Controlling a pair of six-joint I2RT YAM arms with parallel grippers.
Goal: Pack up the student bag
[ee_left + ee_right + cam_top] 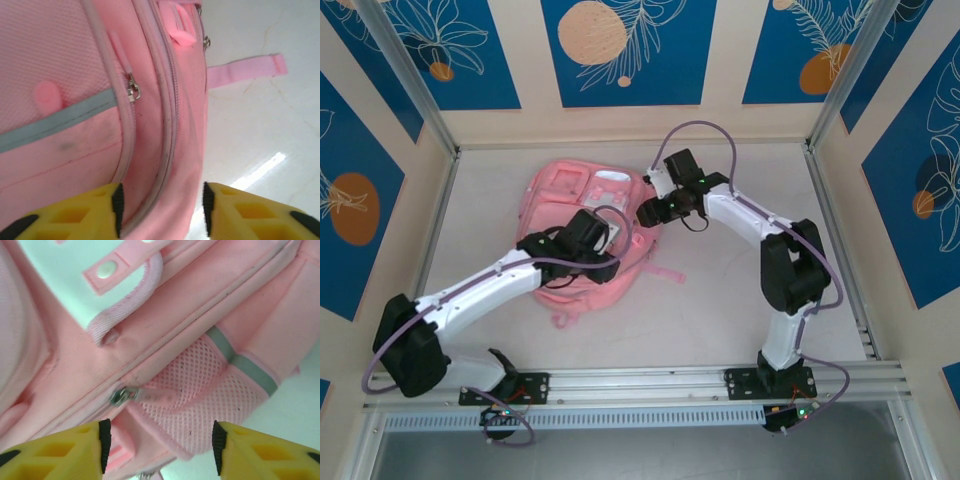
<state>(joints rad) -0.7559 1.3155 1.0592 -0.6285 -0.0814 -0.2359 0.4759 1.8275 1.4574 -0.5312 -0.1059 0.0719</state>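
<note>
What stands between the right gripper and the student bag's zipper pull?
Nothing visible does. The right gripper hangs open close over the student bag, and the zipper pull lies bare on the pink fabric just ahead of its fingers.

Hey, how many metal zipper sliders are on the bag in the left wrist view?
2: one slider beside the grey stripe, another at the bag's edge by the strap. More may be hidden.

A pale marbled table (720, 310) sits between beige walls (720, 120) hung with blue, orange-spotted panels (660, 60).
</note>
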